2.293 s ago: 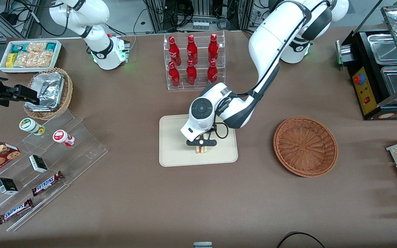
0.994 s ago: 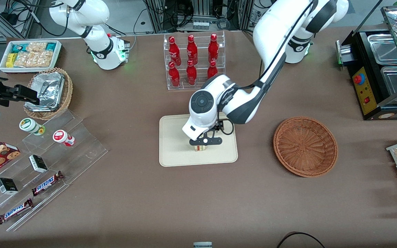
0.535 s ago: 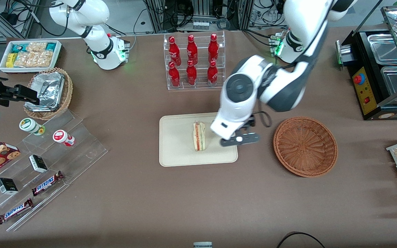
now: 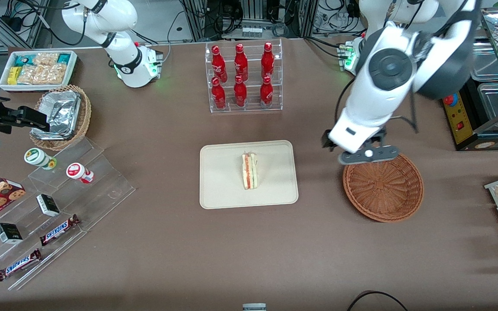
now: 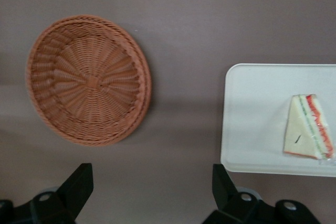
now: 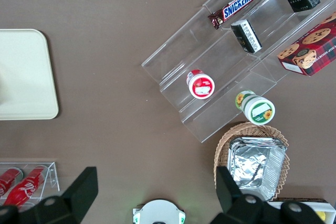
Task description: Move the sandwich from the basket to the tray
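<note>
Front view showed the sandwich [image 4: 250, 171] lying on the tray [image 4: 221, 190], near its middle, with the red and green filling stripes turned up toward the camera. Nothing touched it. The tray sat on the brown table [image 4: 167, 259], nearer to the front camera than the clear rack of 6 red bottles [image 4: 242, 77].

The brown basket [image 4: 383, 188] sat beside the tray, toward the working arm's end of the table, with bare table between them, and held nothing. The gripper [image 4: 368, 154] hung in the air above the rim of the basket that was farther from the front camera, well apart from the sandwich. In the left wrist view its 2 dark fingers [image 5: 79, 184] stood spread wide with nothing between them, and the basket [image 5: 89, 80], the tray [image 5: 252, 124] and the sandwich [image 5: 308, 127] all lay far below.

Toward the parked arm's end of the table stood clear stepped shelves [image 4: 59, 207] with candy bars and small boxes, and a lighter basket [image 4: 61, 116] holding foil containers.
</note>
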`<state>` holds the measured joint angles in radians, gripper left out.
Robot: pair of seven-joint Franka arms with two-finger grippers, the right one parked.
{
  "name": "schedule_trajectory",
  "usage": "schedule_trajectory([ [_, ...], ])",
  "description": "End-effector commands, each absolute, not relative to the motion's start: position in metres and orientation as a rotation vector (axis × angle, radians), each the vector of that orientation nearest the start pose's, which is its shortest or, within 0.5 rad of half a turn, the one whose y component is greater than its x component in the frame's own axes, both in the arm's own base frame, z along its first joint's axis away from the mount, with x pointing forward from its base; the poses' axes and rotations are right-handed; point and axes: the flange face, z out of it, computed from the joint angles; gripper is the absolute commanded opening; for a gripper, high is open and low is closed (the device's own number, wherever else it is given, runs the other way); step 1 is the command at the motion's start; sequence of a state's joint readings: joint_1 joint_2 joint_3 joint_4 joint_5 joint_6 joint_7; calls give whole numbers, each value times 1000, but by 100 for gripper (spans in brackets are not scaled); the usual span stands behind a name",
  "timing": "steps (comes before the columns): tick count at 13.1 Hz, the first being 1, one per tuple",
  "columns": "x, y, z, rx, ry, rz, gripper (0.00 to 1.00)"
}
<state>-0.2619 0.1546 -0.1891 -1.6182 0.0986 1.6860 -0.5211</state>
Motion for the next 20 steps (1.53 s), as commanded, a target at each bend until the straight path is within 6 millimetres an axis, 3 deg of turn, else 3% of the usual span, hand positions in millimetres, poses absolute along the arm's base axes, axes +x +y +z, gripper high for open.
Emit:
schedule_trajectory([
  [1, 536, -206, 549, -3034, -23, 93, 100],
  [4, 536, -161, 572, -3074, 35, 115, 100],
  [7, 532, -134, 590, -3098, 63, 97, 100],
  [9, 533, -104, 599, -3101, 77, 87, 100],
  [15, 537, -83, 605, -3093, 34, 69, 100],
  [20, 532, -43, 617, -3099, -46, 72, 100],
])
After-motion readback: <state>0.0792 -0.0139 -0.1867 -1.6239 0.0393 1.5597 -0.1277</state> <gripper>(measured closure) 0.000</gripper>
